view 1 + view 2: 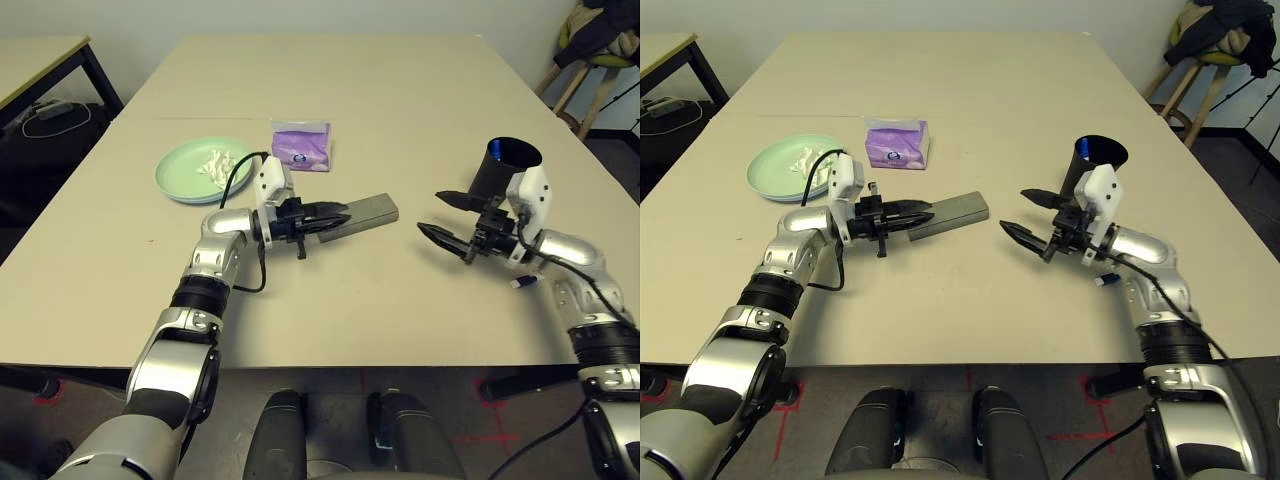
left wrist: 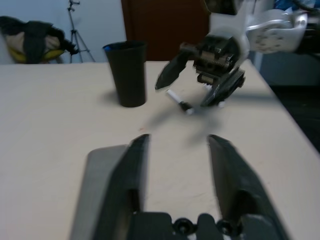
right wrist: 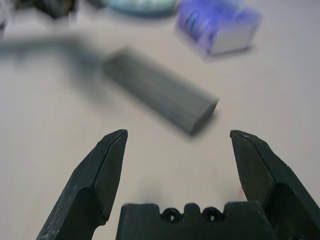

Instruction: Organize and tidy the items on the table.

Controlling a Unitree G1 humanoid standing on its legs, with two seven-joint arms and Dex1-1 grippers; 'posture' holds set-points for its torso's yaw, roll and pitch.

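Note:
The grey-beige glasses case (image 1: pixel 368 211) lies flat in the middle of the table (image 1: pixel 350 90). My left gripper (image 1: pixel 338 215) hovers over its near end, open; in the left wrist view the case (image 2: pixel 97 190) lies beside one finger, not between the two. To the right, my right gripper (image 1: pixel 432 214) stands open and holds nothing, pointing at the case (image 3: pixel 160 90). Just behind it stands the black cup (image 1: pixel 505 165). A small white pen (image 1: pixel 522 282) lies by my right forearm. A green plate (image 1: pixel 180 178) at the left holds crumpled white tissue (image 1: pixel 217 165). The purple tissue pack (image 1: pixel 300 145) sits beside the plate.
A black-legged side desk (image 1: pixel 40 60) stands off the table's far left corner. A wooden stool (image 1: pixel 590 75) with dark cloth on it stands at the far right. The table's front edge runs close under both forearms.

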